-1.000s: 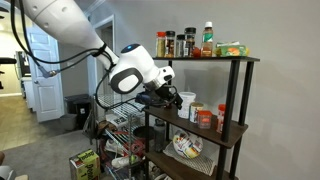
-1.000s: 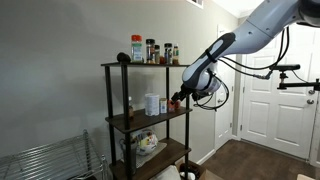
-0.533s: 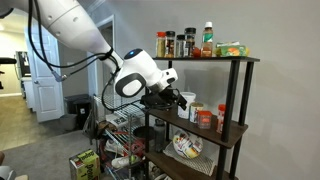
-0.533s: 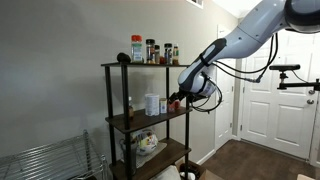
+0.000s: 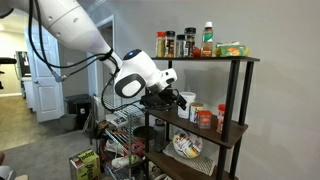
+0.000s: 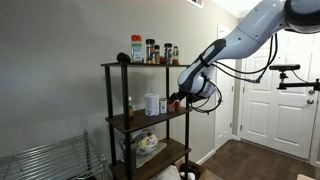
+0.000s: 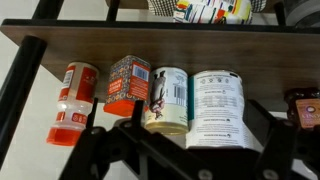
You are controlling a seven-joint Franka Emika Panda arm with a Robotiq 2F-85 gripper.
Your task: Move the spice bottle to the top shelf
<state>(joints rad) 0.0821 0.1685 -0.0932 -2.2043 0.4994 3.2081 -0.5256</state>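
Observation:
The spice bottle (image 7: 127, 84) is short, stout and red-orange. It stands on the middle shelf board (image 7: 60, 35) between a slim red-capped bottle (image 7: 71, 102) and two cans. It also shows in an exterior view (image 5: 205, 118). My gripper (image 7: 200, 128) is open at the middle shelf's edge, its fingers (image 7: 270, 120) either side of the white can (image 7: 222, 105) and the neighbouring can (image 7: 168, 100). The spice bottle lies left of the jaws, untouched. The gripper shows in both exterior views (image 5: 176, 100) (image 6: 177, 100). The top shelf (image 5: 238, 59) (image 6: 120, 66) is above.
Several dark spice jars (image 5: 178, 43), a green bottle (image 5: 208, 38) and a packet (image 5: 232, 49) stand on the top shelf. A bowl (image 5: 186, 146) sits on the lower board. A wire rack (image 6: 45, 160) and a white door (image 6: 268, 100) are nearby.
Over the last second my gripper moved in towards the middle shelf's cans. In the last half second nothing has visibly moved.

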